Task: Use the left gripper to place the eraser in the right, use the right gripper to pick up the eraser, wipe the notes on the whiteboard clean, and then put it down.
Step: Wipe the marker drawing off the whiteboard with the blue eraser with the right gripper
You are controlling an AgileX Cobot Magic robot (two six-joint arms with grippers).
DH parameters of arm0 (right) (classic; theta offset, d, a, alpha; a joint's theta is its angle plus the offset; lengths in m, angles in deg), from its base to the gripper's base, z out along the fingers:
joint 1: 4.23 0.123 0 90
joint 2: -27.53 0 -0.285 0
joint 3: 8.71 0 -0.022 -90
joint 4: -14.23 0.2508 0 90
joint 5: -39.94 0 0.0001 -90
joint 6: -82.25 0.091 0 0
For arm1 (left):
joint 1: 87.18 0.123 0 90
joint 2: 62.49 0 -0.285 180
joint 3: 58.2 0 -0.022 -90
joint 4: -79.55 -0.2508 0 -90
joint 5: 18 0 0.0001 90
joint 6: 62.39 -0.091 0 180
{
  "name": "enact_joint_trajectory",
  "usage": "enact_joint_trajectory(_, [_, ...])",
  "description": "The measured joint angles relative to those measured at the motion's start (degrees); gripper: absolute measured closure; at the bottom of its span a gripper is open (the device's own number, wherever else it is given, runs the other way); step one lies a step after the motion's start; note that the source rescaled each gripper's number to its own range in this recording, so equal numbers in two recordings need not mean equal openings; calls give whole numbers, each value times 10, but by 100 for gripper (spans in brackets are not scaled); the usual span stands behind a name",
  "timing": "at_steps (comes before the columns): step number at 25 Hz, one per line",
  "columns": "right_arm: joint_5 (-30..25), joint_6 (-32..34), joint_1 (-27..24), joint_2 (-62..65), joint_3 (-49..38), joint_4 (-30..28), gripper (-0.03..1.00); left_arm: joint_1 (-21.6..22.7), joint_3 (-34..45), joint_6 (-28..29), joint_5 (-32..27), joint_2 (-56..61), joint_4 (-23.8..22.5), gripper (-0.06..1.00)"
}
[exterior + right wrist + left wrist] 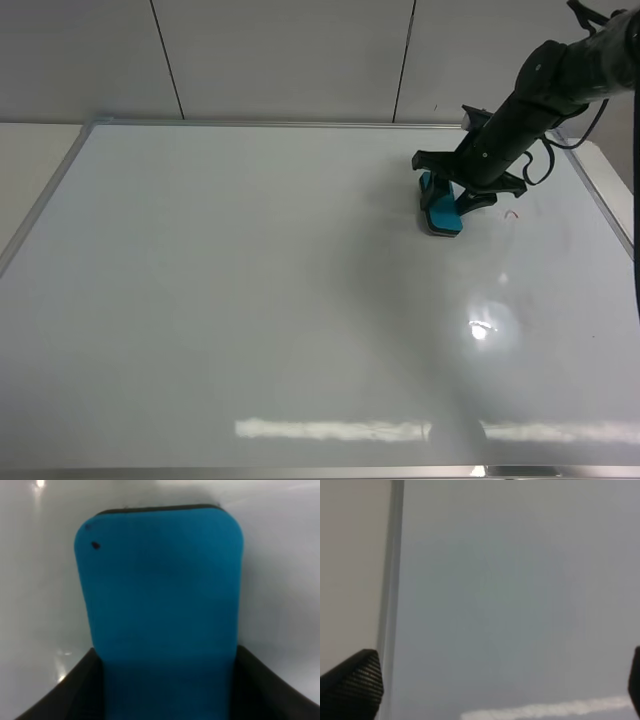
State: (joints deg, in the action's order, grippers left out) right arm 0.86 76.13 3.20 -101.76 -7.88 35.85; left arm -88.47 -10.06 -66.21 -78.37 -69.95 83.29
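One teal eraser (441, 214) on the whiteboard (250, 300) toward its far right corner, right gripper (452, 198) clamped tight on it, faint red notes (511, 214) just beside, left gripper (495, 685) spread wide above the board's framed edge.

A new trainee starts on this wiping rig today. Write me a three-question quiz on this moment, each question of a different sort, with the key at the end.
1. True or false: the right gripper is shut on the eraser.
2. In the high view, a faint red trace of the notes shows on the whiteboard. Where does it lie? A) left of the eraser B) right of the eraser C) by the far left edge
3. Fill in: the left gripper is ___ and holds nothing.
Key: 1 true; 2 B; 3 open.
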Motion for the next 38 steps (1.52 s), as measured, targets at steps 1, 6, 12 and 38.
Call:
enact_joint_trajectory(1, [1,0,-13,0,0,-6,94,0,0,0,0,0,0,-5])
enact_joint_trajectory(6, [16,24,-84,0,0,-55,94,0,0,0,0,0,0,-5])
enact_joint_trajectory(12, [32,82,-143,0,1,-169,94,0,0,0,0,0,0,-5])
enact_joint_trajectory(38, [108,140,73,-3,0,-203,94,0,0,0,0,0,0,-5])
